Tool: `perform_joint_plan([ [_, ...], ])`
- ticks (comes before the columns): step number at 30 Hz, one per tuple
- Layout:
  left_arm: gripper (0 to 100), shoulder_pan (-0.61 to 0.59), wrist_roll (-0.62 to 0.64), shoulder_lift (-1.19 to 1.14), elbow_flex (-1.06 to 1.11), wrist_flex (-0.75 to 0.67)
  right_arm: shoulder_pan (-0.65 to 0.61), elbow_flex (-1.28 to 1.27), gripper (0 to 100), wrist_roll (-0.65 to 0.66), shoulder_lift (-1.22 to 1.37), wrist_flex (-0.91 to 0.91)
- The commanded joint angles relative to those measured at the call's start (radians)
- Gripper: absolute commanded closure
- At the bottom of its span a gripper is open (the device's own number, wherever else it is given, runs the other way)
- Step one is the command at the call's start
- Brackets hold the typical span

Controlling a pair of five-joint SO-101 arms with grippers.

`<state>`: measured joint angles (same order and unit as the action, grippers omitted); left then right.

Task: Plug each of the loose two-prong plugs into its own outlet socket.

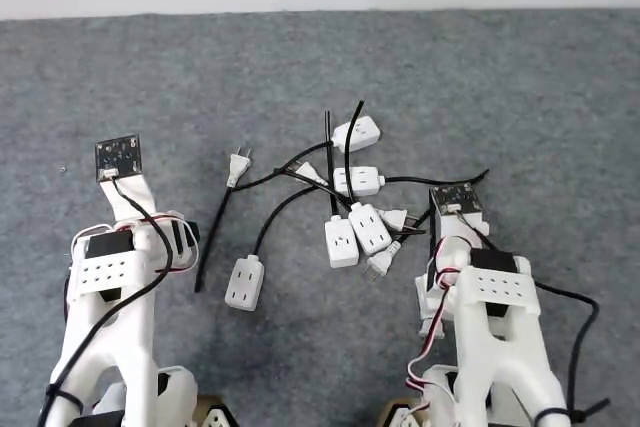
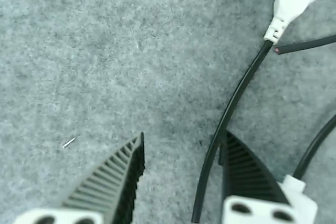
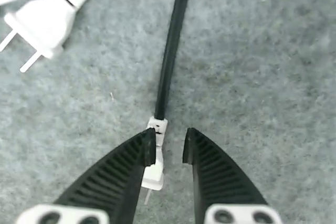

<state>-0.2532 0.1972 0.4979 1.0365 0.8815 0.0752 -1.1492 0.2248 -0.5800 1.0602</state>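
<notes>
right wrist view: finds right hand (image 3: 167,148) released around a small white plug (image 3: 154,174) on the bench (image 3: 262,51). likely light, hard, slippery, dragged by its stiff black cord (image 3: 170,51); best pinched across the flat body. left hand (image 2: 182,140) released too, second plug (image 2: 290,1) well ahead.

Right wrist view: plug (image 3: 155,174) half hidden behind a finger (image 3: 121,177), second plug (image 3: 50,17) cut by the edge; left wrist view: socket (image 2: 302,196) clipped at the corner.
</notes>
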Motion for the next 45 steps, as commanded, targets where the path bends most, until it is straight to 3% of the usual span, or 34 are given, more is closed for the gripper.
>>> perform_joint_plan([
  [1, 78, 0.011, -0.035, 0.003, -0.007, -0.002, -0.044, 0.066, 90.3, -0.014, -0.024, 0.004],
  [10, 78, 0.011, -0.052, 0.005, -0.007, 0.0, -0.047, 0.107, 90.1, -0.015, -0.024, 0.016],
  [19, 78, 0.011, -0.055, 0.005, -0.007, -0.002, -0.048, 0.213, 90.5, -0.133, -0.013, 0.113],
  [33, 78, 0.011, -0.055, 0.005, -0.007, 0.003, -0.133, 0.032, 90.1, -0.133, -0.012, -0.059],
  [45, 78, 0.009, -0.057, 0.003, -0.007, 0.005, -0.007, 0.003, 90.1, -0.124, -0.01, -0.077],
])
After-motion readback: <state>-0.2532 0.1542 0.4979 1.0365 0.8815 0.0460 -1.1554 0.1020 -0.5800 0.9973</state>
